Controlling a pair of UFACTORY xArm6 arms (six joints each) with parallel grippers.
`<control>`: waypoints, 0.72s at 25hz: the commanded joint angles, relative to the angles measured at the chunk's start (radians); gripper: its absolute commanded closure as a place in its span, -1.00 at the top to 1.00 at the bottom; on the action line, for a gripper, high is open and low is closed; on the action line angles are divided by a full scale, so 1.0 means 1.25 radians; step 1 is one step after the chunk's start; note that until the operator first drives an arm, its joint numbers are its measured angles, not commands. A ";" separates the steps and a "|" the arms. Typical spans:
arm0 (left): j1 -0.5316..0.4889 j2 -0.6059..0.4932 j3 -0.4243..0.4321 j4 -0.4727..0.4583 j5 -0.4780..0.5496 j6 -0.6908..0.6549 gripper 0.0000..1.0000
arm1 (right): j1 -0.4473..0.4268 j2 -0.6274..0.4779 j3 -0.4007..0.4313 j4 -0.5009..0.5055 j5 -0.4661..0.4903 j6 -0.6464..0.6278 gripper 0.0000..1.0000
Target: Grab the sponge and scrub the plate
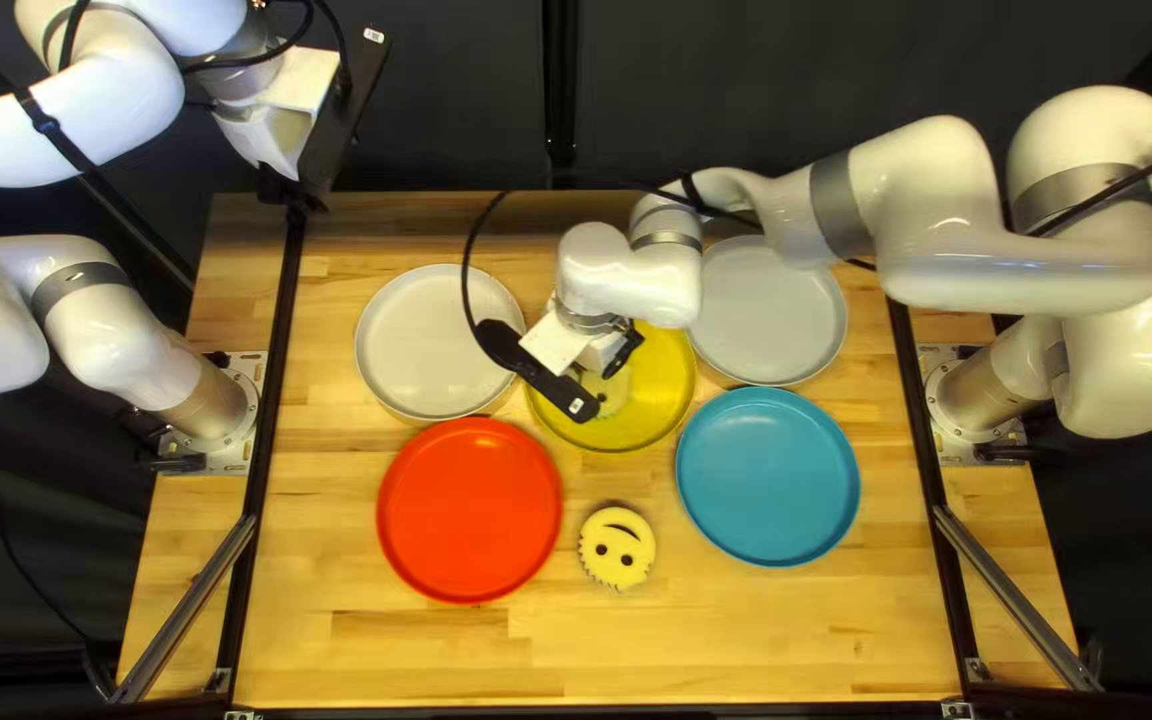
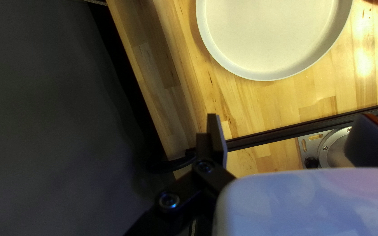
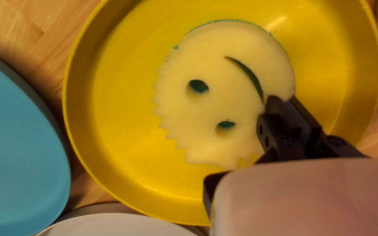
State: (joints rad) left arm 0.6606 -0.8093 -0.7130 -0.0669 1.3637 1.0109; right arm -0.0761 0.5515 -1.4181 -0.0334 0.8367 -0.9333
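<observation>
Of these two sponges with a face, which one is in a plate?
The sponge inside the yellow plate; the other sponge lies directly on the wooden table, between the red plate and the blue plate.

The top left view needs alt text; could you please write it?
My right arm reaches over a yellow plate holding a partly hidden sponge. Around it on the table lie two pale plates, a red plate, a blue plate and another sponge; my left arm is at the left.

A dark curtain (image 1: 470, 80) hangs at 12 o'clock, behind the wooden tabletop (image 1: 736, 647). Black rails (image 1: 280, 334) cross it at 9 and 3 o'clock; metal bars (image 1: 183, 614) slant at 8 and 4. Light (image 2: 364, 63) glints off the wood.
</observation>
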 commanded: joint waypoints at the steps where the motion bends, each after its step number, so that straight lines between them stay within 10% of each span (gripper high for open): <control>1: 0.000 0.000 0.000 0.000 0.000 0.000 1.00 | -0.003 -0.016 0.037 0.001 -0.019 -0.008 -1.00; 11: 0.000 0.000 0.000 0.000 0.000 0.000 1.00 | -0.058 -0.148 0.257 0.021 -0.066 -0.037 -1.00; 18: 0.000 0.000 0.000 0.000 0.000 0.000 1.00 | -0.108 -0.155 0.246 0.047 -0.031 -0.066 -1.00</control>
State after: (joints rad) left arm 0.6606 -0.8093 -0.7130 -0.0669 1.3637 1.0109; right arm -0.2016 0.3464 -1.0818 0.0161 0.7791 -1.0107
